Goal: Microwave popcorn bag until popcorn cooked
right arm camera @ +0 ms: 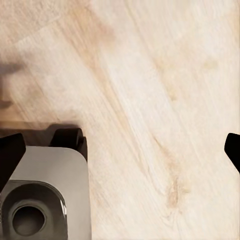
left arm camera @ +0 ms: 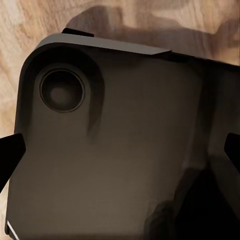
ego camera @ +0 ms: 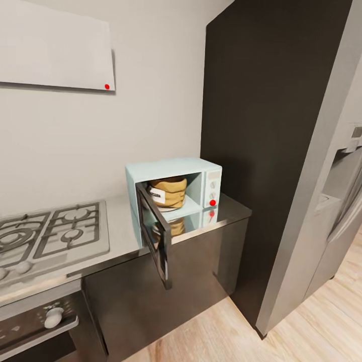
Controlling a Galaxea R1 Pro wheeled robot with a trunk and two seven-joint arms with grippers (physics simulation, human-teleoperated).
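Grey countertop (ego camera: 120,226) bears the open microwave (ego camera: 173,188) holding the popcorn bag (ego camera: 168,192), both grippers (left arm camera: 120,150) (right arm camera: 120,150) released, elsewhere.

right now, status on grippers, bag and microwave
Both grippers open, empty, aimed at floor. Bag inside microwave. Door wide open, not yet heating as far as visible.

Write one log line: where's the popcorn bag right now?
bag: inside microwave | door: open | microwave: on countertop | left tool: open, empty | right tool: open, empty
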